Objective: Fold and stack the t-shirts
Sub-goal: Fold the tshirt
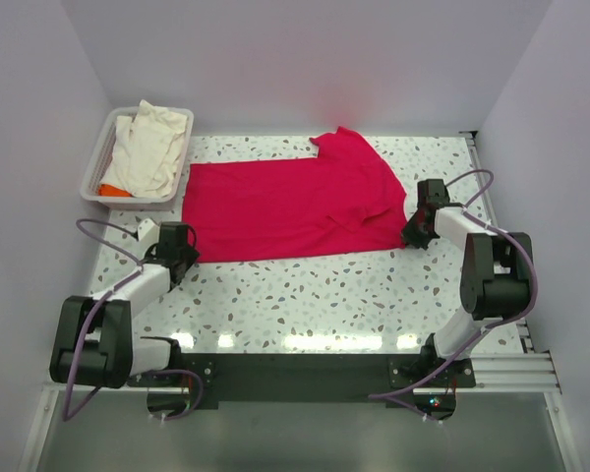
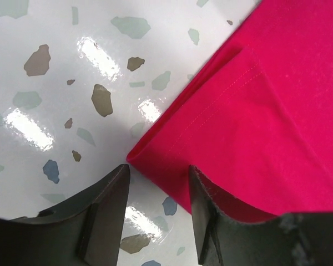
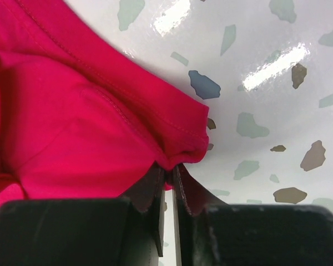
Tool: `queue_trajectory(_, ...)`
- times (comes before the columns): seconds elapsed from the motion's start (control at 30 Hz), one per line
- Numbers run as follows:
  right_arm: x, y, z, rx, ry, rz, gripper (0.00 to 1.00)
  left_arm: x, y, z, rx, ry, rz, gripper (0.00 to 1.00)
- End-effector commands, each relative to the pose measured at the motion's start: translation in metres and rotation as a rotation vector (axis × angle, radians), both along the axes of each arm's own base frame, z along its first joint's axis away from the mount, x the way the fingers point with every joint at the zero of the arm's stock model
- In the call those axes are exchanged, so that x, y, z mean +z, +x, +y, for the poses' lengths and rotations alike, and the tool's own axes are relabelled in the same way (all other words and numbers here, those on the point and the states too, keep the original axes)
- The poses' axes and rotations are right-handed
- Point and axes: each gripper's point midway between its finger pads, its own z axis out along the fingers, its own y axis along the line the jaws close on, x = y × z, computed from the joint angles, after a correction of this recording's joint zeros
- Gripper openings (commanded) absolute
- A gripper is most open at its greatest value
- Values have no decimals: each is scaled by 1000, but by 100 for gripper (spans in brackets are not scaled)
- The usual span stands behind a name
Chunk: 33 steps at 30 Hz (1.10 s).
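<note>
The right pincer (image 3: 169, 169) is pressed together on a bunched edge of the red shirt (image 1: 295, 202), low in the middle of the right wrist view. In the top view it sits at the shirt's right end, right of centre.

The left pincer (image 2: 158, 177) is spread, with the shirt's folded hem corner lying in the gap between its fingers. I cannot tell whether either finger touches the cloth.

The shirt lies flat across the middle of the speckled desk (image 1: 324, 295), running left to right, with one sleeve pointing to the top of the frame.

Just beside its upper left corner stands a white tray (image 1: 96, 157). It holds a crumpled cream shirt (image 1: 152, 147), and a bit of orange cloth (image 1: 110, 189) shows at the tray's lower left. Pale walls close in the desk at left, top and right.
</note>
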Motion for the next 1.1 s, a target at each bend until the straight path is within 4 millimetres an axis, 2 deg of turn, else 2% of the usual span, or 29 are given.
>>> queue_trajectory(0.0,12,14,-5,-12,-18,-41,7,4,10,3,36,-3,-14,48)
queue_trajectory(0.03,14,13,-5,-12,-20,-40,5,4,11,5,39,5,-8,44)
queue_trajectory(0.07,15,12,-7,-11,-28,-34,3,5,12,5,42,8,-9,34)
queue_trajectory(0.13,20,11,-9,-2,-45,-34,0,9,14,7,49,19,-9,25)
queue_trajectory(0.2,25,9,-13,-1,-71,-26,0,12,16,8,44,26,-10,15)
queue_trajectory(0.23,28,8,-15,-1,-80,-28,0,15,17,8,44,31,-8,7)
queue_trajectory(0.3,32,2,-19,-3,-104,-10,0,18,17,9,41,39,-5,0)
queue_trajectory(0.53,49,-21,-25,-22,-130,-11,0,33,3,16,54,68,14,0)
queue_trajectory(0.57,51,-28,-34,-52,-134,2,0,34,0,17,54,72,17,0)
queue_trajectory(0.77,48,-64,-36,-71,-136,69,0,46,-26,22,85,77,21,0)
queue_trajectory(0.8,53,-68,-36,-77,-132,50,0,46,-31,22,88,75,26,0)
queue_trajectory(0.97,45,-102,-33,-109,-113,75,0,51,-55,23,107,57,10,0)
queue_trajectory(1.07,47,-111,-27,-128,-74,72,0,53,-63,22,113,37,-12,0)
